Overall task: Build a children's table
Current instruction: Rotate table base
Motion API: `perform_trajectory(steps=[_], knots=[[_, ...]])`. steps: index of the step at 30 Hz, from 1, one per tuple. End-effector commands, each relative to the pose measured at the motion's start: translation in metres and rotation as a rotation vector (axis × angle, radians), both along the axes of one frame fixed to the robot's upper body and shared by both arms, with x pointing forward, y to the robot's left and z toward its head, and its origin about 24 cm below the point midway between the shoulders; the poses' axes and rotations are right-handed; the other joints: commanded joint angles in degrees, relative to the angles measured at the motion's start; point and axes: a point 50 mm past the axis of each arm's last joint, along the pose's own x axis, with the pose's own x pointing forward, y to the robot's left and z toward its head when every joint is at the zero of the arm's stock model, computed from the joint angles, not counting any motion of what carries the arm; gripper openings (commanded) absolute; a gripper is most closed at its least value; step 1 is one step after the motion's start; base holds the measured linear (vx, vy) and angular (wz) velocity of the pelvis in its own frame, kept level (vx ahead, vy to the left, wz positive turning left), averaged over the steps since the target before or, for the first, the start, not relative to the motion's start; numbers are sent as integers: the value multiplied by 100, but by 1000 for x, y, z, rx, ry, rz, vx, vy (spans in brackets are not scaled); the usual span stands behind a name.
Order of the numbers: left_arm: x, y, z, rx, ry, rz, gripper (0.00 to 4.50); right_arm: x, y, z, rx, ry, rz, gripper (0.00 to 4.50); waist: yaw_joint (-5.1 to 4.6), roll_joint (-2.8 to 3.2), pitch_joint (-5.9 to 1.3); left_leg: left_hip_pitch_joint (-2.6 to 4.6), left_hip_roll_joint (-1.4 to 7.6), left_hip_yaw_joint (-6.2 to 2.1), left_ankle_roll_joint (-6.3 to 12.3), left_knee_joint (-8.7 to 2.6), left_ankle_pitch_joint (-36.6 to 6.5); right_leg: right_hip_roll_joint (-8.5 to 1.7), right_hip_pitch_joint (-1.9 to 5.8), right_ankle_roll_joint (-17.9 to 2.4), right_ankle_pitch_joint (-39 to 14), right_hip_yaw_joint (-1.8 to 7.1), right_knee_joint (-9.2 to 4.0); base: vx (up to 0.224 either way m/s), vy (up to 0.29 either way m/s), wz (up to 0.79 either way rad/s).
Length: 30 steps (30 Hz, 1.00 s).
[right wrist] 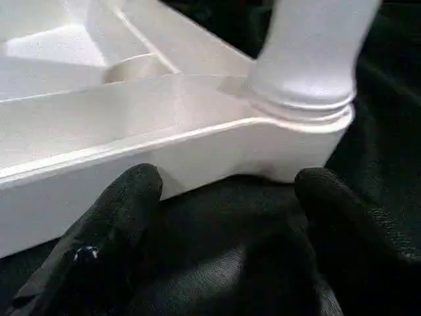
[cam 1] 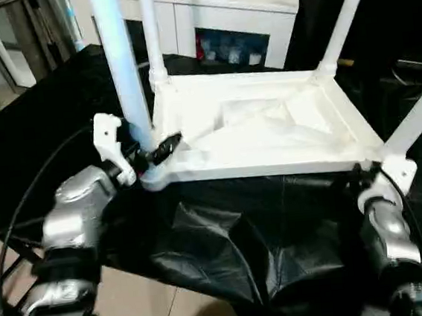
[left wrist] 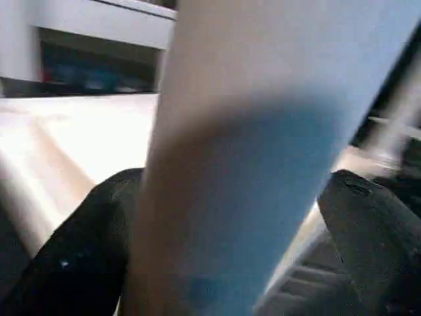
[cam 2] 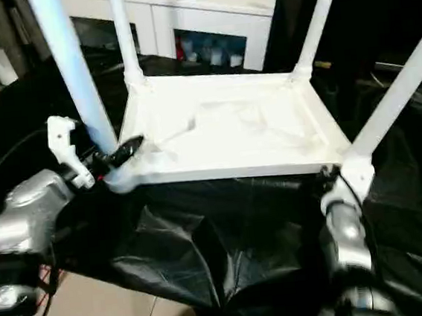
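Tabletop (cam 1: 268,134) lies upturned on black sheet (cam 1: 226,239); left claw (cam 1: 153,153) straddles near leg (cam 1: 124,69), right claw (right wrist: 223,217) wide.

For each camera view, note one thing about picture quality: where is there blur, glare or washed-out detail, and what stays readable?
Left eye view: the tabletop is washed out, so its ribs barely read. Right eye view: the near left leg looks soft and bluish. Left wrist view: that leg is close and blurred between the left gripper fingers. Right wrist view: the corner socket is readable beyond the right gripper.

Both silver forearms reach forward.
Left hand (cam 1: 153,153) fingers spread wide, pointing inward; right hand (right wrist: 223,217) fingers likewise parted.
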Motion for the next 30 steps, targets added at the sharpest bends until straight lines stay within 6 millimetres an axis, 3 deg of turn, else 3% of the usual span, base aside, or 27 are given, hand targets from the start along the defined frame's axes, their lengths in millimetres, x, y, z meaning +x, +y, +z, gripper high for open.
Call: perform_trajectory(steps=[1,5,7,8,12,14,17,18,20,23,24,25,29,30], knots=[[-14,-8,3,-3,24,-162,447,5,1,1,-5,38,38,373,18,38,-404,98,89,8,-12,-382,-1233,-310,293,-1143,-430,226,-348,0,0,0],[-40,-8,5,-21,89,-315,447,15,8,7,0,36,102,373,3,42,-367,124,85,30,-67,-393,-1449,-296,253,-1105,-810,237,-391,0,0,0],[-53,-10,5,-19,126,-389,447,20,13,10,9,27,145,373,-2,-17,-358,123,92,27,-100,-404,-1534,-303,254,-1042,-1059,239,-398,0,0,0],[-57,-12,6,-22,139,-414,447,22,16,11,14,21,164,373,-15,5,-351,116,94,20,-117,-415,-1551,-301,253,-1009,-1132,243,-404,0,0,0],[-76,-30,10,-78,188,-539,447,35,43,17,34,11,346,373,-45,5,-360,118,93,27,-122,-403,-1505,-286,251,-1053,-1011,247,-386,0,0,0],[-77,-34,10,-87,193,-556,447,37,50,18,33,12,385,373,-77,-5,-362,98,82,30,-111,-398,-1402,-281,269,-1081,-916,248,-378,0,0,0],[-79,-49,12,-125,203,-605,447,46,81,23,50,4,556,373,-138,-10,-370,64,71,26,-88,-393,-1284,-283,301,-1112,-821,249,-367,0,0,0],[-79,-53,12,-133,205,-617,447,47,89,24,56,2,596,373,-144,-34,-370,69,78,25,-87,-392,-1262,-281,304,-1094,-830,248,-376,0,0,0],[-78,-61,13,-140,211,-632,447,49,100,25,66,10,659,373,-169,-14,-378,88,82,25,-69,-385,-1232,-283,295,-1141,-786,252,-362,0,0,0],[-72,-82,15,-133,205,-675,447,50,120,26,74,16,781,373,-168,-32,-382,88,91,28,-19,-378,-1132,-292,307,-1214,-614,256,-352,0,0,0],[-72,-82,15,-133,205,-675,447,50,120,26,74,16,781,373,-171,-36,-385,89,92,29,-9,-376,-1100,-288,306,-1234,-563,256,-348,0,0,0],[-69,-89,16,-131,200,-685,447,50,123,26,74,19,791,373,-173,-85,-390,78,89,35,20,-374,-968,-283,322,-1285,-393,251,-332,0,0,0],[-61,-106,16,-124,185,-689,447,50,123,25,74,22,798,373,-114,-39,-390,113,95,39,39,-361,-974,-303,311,-1284,-419,263,-340,0,0,0],[-58,-110,15,-119,176,-681,447,50,123,24,75,23,795,373,-110,-51,-389,102,92,40,36,-364,-971,-300,318,-1276,-431,262,-346,0,0,0]])
